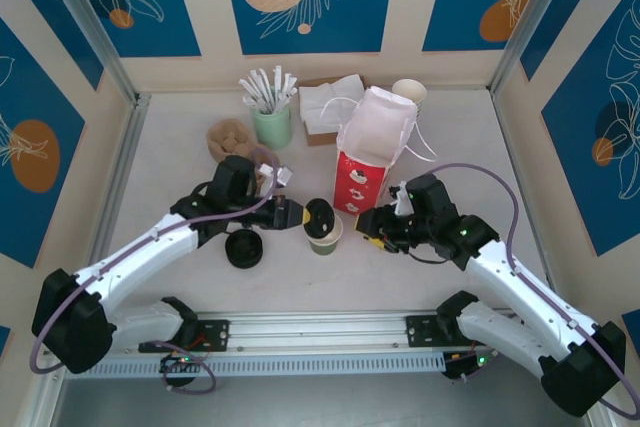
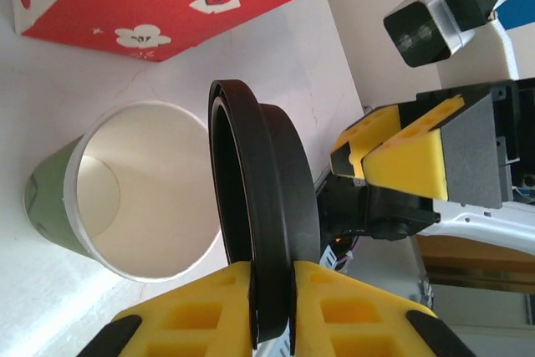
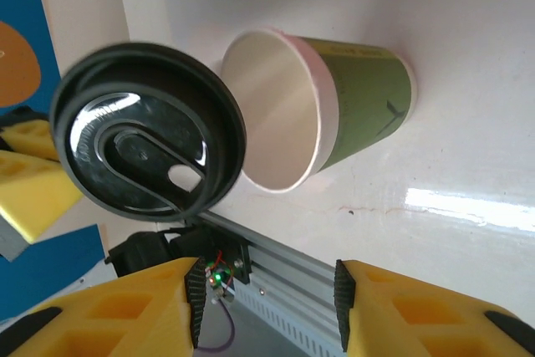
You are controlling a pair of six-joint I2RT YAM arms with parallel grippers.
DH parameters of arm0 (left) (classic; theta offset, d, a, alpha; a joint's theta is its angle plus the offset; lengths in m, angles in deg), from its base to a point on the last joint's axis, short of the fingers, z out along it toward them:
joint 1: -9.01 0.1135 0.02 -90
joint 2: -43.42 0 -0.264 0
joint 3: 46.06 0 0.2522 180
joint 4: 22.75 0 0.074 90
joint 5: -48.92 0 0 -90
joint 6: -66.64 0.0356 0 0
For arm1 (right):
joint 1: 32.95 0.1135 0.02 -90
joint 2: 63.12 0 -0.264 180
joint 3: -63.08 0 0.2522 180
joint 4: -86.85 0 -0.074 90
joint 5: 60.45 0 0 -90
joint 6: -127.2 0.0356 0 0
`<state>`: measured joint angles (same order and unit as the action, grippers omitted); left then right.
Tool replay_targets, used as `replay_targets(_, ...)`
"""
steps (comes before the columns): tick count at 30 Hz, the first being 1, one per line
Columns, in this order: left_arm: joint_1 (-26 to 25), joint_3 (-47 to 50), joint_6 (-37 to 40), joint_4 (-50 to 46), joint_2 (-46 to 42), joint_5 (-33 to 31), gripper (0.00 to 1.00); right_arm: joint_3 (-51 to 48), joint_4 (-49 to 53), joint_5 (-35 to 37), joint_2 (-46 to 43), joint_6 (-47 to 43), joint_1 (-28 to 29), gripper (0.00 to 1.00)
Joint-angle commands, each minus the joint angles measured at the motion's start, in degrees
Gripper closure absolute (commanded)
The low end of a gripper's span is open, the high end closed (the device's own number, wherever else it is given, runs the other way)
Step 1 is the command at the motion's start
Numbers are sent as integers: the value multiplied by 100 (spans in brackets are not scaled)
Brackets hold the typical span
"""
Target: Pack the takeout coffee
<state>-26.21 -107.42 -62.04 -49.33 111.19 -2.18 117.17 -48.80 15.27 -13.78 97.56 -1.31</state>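
White counter, blue-panelled walls. Left tool is clenched on the black lid, held on edge at the rim of the open green cup, which stands between both tools. Right tool is released and empty. Advised: level the lid, centre it, press evenly. Red-and-white bag crowds close behind; spare lid stack sits near.

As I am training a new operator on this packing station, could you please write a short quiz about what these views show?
1. True or false: the green cup is already capped.
2. What does the left end effector grip? A) the black lid B) the cup C) nothing
3. Fill in: the right end effector has its jaws ____.
Key: 1 false, the cup stands open on the table; 2 A; 3 open.
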Motion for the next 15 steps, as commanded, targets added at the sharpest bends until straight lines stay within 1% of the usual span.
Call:
replay_targets(1,116,97,-290,403,169,401,84,-60,-272,-189,20,34,-52,52)
replay_targets(4,138,231,-456,701,277,538,84,-47,-345,-213,122,-32,-101,52)
replay_targets(13,266,487,-621,1121,574,776,84,-104,-725,-263,528,45,-115,52)
replay_targets(15,279,504,-631,1126,673,854,82,-122,-829,-292,626,73,-113,52)
